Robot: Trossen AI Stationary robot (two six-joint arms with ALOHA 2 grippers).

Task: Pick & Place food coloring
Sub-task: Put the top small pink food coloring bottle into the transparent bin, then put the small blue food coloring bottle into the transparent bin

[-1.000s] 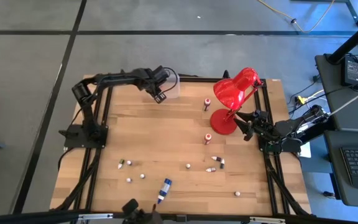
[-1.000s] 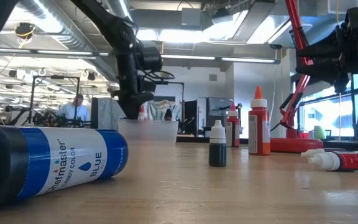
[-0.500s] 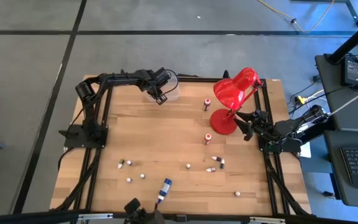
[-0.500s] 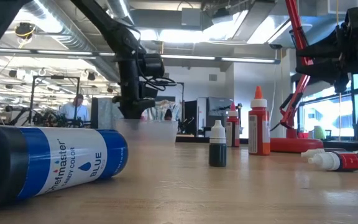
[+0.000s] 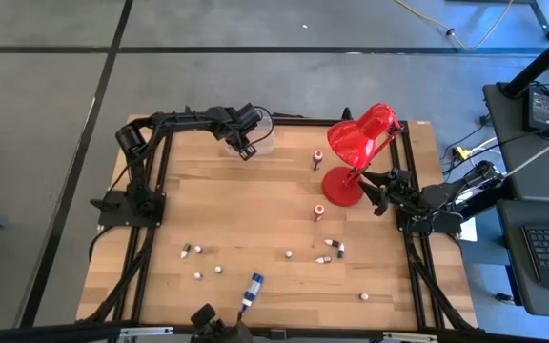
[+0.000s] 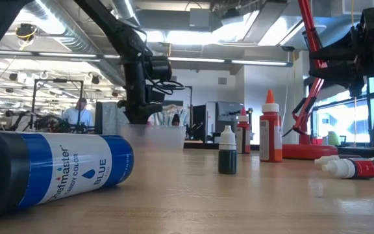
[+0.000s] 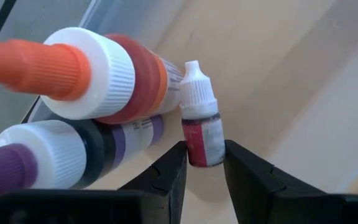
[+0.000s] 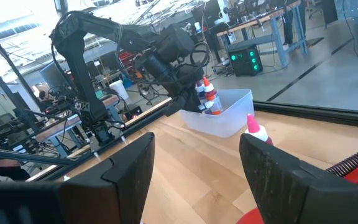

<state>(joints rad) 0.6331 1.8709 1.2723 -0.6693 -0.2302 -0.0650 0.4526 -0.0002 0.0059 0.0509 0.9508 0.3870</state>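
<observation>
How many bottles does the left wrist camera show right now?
3: an orange-tipped bottle standing beside a purple-tipped bottle, and a small red bottle held in the left gripper. More may be hidden.

My wooden table (image 5: 255, 219) carries a clear plastic box (image 5: 260, 140) at its far edge and the red desk lamp (image 5: 341, 186) at far right. Two upright red bottles (image 5: 318, 159) stand near the lamp. Small dropper bottles (image 5: 330, 258) lie scattered nearer me; a blue bottle (image 5: 252, 290) lies near the front edge.

Bright, even overhead light; window glare, perhaps slight blur in close wrist views.
</observation>
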